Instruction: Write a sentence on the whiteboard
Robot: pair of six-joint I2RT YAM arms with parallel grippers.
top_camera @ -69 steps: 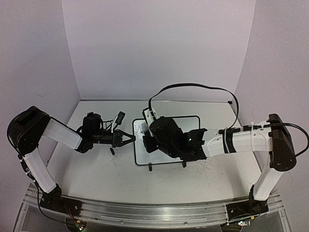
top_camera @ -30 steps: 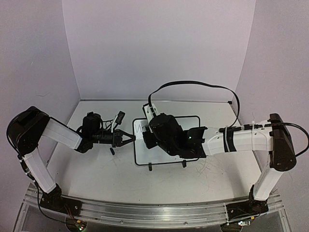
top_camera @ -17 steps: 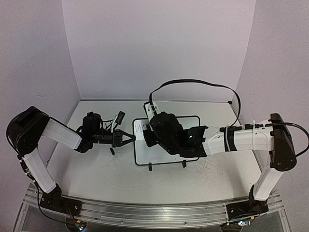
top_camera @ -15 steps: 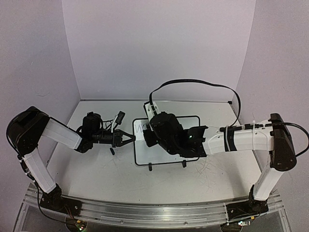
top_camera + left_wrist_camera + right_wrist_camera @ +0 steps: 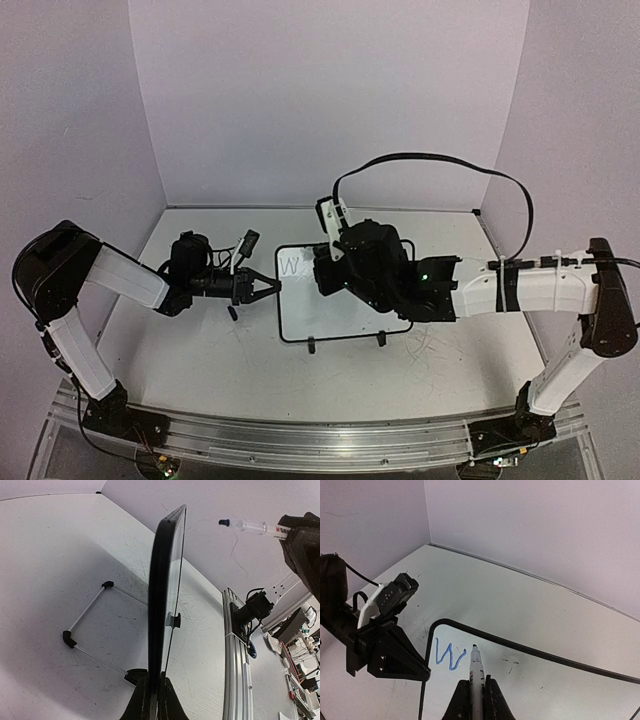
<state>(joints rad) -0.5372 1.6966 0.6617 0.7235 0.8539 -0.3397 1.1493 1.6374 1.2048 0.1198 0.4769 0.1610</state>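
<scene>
whiteboard (image 5: 535, 690) cropped right, marker (image 5: 475, 666) barrel visible

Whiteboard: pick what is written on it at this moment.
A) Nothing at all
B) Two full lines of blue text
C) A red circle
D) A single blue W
D: in the right wrist view the whiteboard bears only a blue W near its left edge, with the marker tip just to the right of it.

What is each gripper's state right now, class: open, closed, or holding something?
Left gripper: closed on the edge of the whiteboard.
Right gripper: closed, holding the marker.
</scene>
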